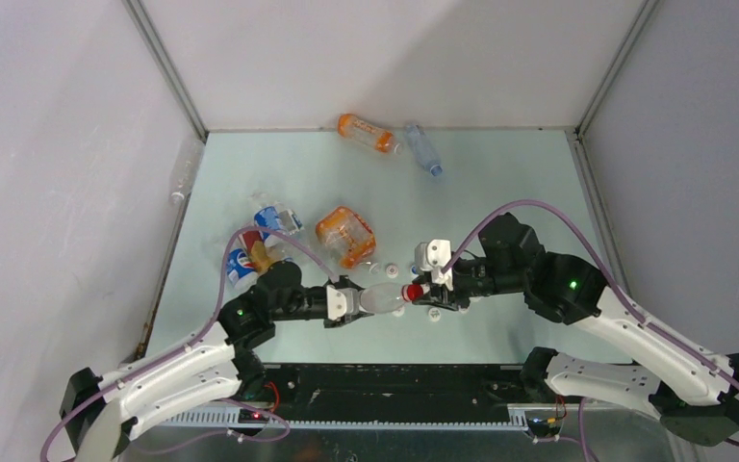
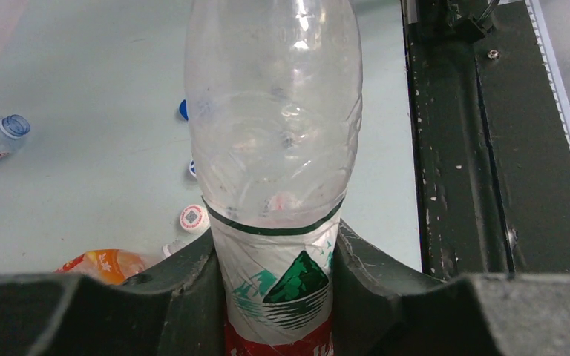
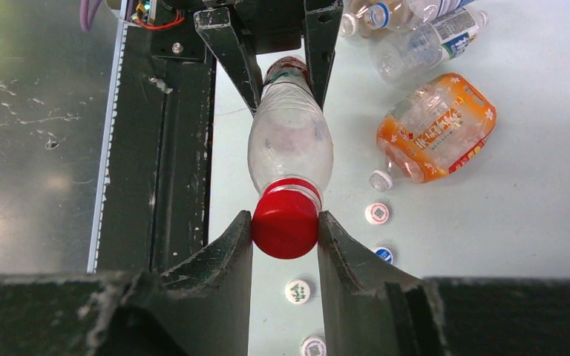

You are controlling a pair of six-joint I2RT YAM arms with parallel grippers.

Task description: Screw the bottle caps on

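My left gripper is shut on a clear bottle with a red-and-white label, held level above the table, neck pointing right. My right gripper is shut on the red cap, which sits on that bottle's neck. In the right wrist view both my fingers press the cap's sides. Loose caps lie on the table below: white ones and a blue one.
A squat orange bottle lies behind the held bottle. Pepsi and other bottles lie at the left. An orange bottle and a clear one lie at the far edge. A black rail runs along the near edge.
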